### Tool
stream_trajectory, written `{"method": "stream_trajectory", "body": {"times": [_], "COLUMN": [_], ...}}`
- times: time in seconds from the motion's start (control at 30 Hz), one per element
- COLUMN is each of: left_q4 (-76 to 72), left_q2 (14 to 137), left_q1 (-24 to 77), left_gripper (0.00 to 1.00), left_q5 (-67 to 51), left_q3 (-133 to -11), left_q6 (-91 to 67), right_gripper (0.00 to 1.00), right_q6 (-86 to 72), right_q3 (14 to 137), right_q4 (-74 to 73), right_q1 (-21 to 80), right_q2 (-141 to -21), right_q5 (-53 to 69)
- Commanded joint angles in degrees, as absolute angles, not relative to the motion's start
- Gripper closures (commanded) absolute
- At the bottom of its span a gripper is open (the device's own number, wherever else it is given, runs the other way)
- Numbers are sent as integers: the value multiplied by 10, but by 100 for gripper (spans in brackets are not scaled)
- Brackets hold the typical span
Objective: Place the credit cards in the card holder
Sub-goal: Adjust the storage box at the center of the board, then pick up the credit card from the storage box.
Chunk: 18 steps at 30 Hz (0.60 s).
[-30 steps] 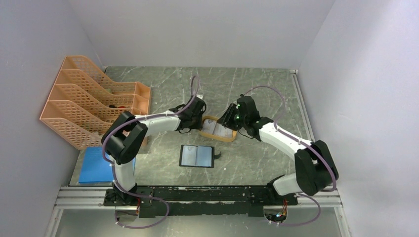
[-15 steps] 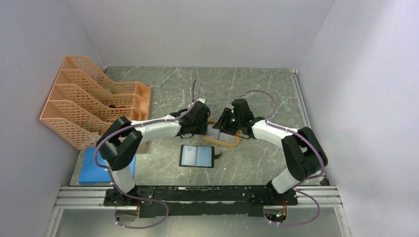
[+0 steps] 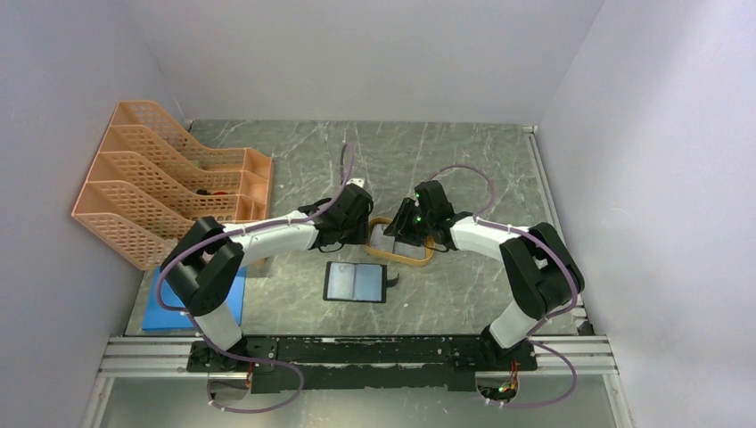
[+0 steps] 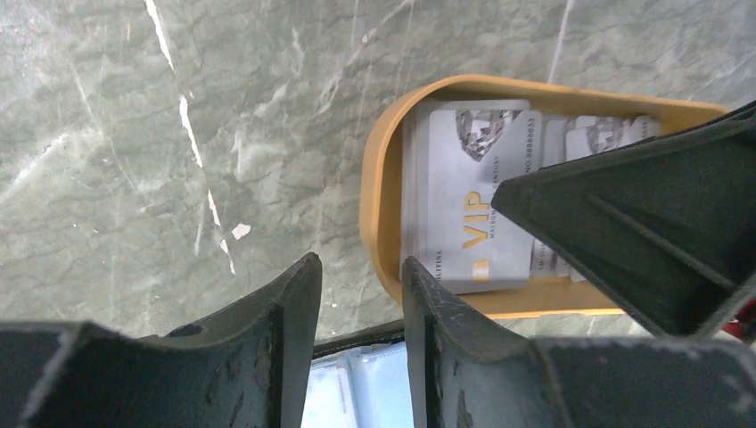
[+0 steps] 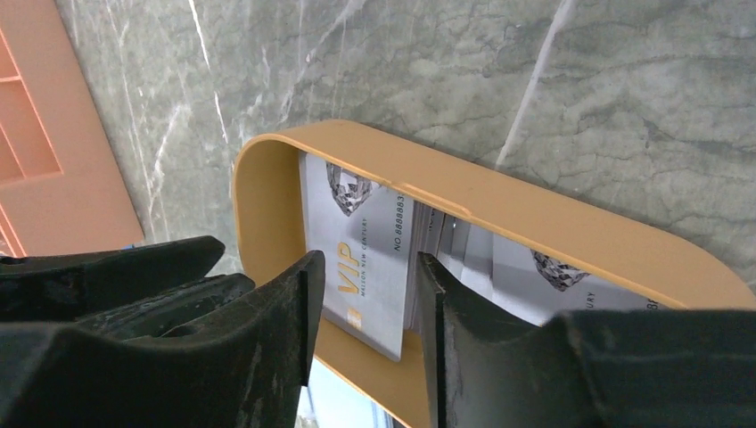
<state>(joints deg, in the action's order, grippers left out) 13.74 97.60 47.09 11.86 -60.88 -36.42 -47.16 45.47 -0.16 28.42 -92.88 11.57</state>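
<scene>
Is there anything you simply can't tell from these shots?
- Number of credit cards: they overlap in the orange tray, and the right tool covers some in both wrist views; the right arm covers part of them from above.
- Card holder pockets: too small in the top view; cut off at the left wrist view's bottom edge.
- Blue pad: partly behind the left arm, top view.
</scene>
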Motion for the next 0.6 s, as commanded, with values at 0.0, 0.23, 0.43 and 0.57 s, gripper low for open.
{"method": "stream_trajectory", "body": {"times": [0.0, 0.23, 0.43, 0.57], "left_q4": [146, 148, 145, 143], "left_q2": [965, 972, 974, 972], "left_q1": [471, 471, 471, 471], "left_gripper": [58, 65, 70, 73], "left_q5": [134, 137, 133, 130], "left_q3": [-601, -604, -600, -595], "left_q6": [-360, -355, -357, -359], "right_gripper": [57, 69, 75, 74], "right_q6": [-462, -459, -458, -465], "right_q3": [451, 442, 439, 432], "right_q4": [20, 35, 44, 62], "right_q1": [293, 296, 295, 295], "right_q2": [-934, -936, -938, -938], "right_q5": [123, 137, 144, 157]}}
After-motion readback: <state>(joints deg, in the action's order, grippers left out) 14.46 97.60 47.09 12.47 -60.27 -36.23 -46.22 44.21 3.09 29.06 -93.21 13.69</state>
